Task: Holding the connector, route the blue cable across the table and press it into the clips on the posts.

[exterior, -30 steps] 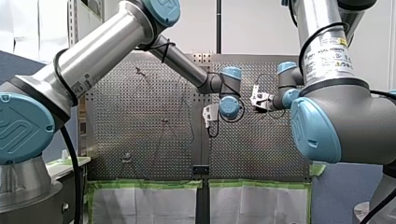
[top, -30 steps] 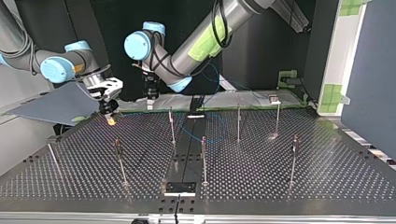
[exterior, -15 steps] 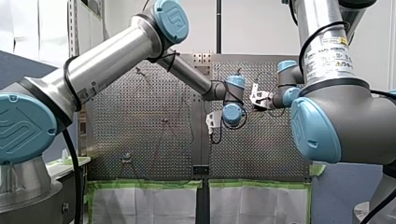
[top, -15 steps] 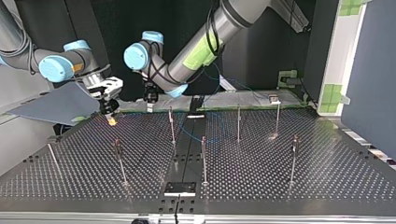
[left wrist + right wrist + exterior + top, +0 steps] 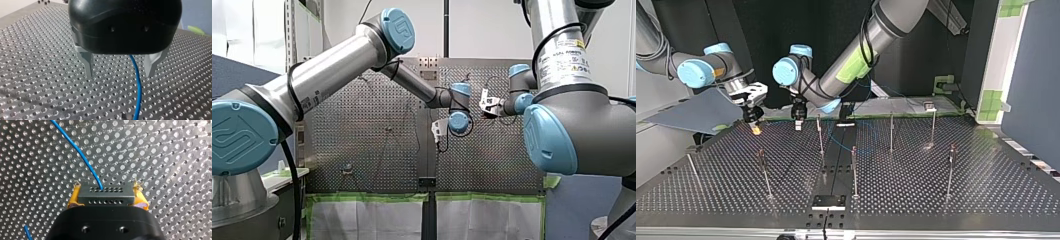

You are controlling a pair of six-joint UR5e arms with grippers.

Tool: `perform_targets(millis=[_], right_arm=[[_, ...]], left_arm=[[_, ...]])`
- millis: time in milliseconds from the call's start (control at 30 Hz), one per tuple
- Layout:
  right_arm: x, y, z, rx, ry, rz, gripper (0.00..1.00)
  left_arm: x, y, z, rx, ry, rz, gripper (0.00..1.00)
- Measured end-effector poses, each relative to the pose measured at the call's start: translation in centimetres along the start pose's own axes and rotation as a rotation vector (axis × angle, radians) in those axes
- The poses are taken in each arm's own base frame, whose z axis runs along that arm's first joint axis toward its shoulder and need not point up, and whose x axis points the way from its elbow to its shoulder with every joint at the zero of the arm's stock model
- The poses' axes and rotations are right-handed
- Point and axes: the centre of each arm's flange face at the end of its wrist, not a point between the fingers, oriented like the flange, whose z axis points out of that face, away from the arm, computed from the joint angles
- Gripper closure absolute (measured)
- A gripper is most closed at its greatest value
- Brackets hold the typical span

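In the right wrist view my right gripper (image 5: 107, 187) is shut with its yellow pads (image 5: 73, 199) on a dark grey connector (image 5: 105, 196). The blue cable (image 5: 82, 157) leaves the connector and runs off over the perforated table. In the left wrist view my left gripper (image 5: 120, 71) is open just above the table, and the blue cable (image 5: 137, 85) passes between its metal fingers (image 5: 88, 62) without touching them. In the top view my right gripper (image 5: 754, 124) hangs low at the far left, with my left gripper (image 5: 798, 120) beside it and close to a post (image 5: 820, 134).
Several thin posts stand on the table (image 5: 936, 195), among them ones at centre (image 5: 854, 170) and right (image 5: 951, 170). A black plate (image 5: 828, 201) lies near the front edge. A grey panel (image 5: 691, 112) leans at the top view's far left.
My left gripper has come down toward the table and shifted slightly toward the nearby post in the top view. My right gripper has stayed in place with the connector.
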Motion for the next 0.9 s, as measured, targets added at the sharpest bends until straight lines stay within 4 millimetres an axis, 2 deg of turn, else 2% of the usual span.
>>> perform_targets(millis=[133,200,233,267,300,333,367,400,433,467,767,900], right_arm=[[0.1,-0.1,0.0,0.004,0.001,-0.001,1.0],[0.1,-0.2,0.0,0.008,0.002,-0.001,1.0],[0.1,-0.2,0.0,0.009,0.002,-0.001,1.0],[0.1,-0.2,0.0,0.01,0.002,-0.001,1.0],[0.1,-0.2,0.0,0.01,0.002,-0.001,1.0],[0.2,-0.2,0.0,0.01,0.002,0.0,1.0],[0.2,-0.2,0.0,0.011,0.003,0.0,1.0],[0.2,-0.2,0.0,0.011,0.003,0.0,1.0],[0.2,-0.2,0.0,0.011,0.003,0.001,1.0],[0.2,-0.2,0.0,0.011,0.003,0.001,1.0],[0.5,0.0,0.0,0.009,0.009,0.006,1.0],[1.3,0.0,0.2,0.01,0.023,0.008,1.0]], left_arm=[[0.0,0.1,0.1,0.0,0.002,0.0,0.0],[0.0,0.1,0.1,0.004,0.004,-0.004,0.23],[0.0,0.0,0.1,0.009,0.006,-0.008,0.23],[0.0,0.0,0.1,0.014,0.007,-0.012,0.43],[0.0,-0.1,0.1,0.022,0.009,-0.017,0.57],[0.0,-0.1,0.1,0.027,0.01,-0.021,0.57],[0.0,-0.2,0.1,0.031,0.01,-0.024,0.7],[0.0,-0.2,0.1,0.035,0.01,-0.028,0.88],[0.0,-0.3,0.1,0.036,0.01,-0.03,0.88],[0.0,-0.3,0.1,0.037,0.009,-0.032,1.0],[-0.2,-0.2,-0.1,0.006,-0.001,-0.042,1.0],[-0.8,-0.2,-0.3,-0.008,-0.006,-0.048,1.0]])
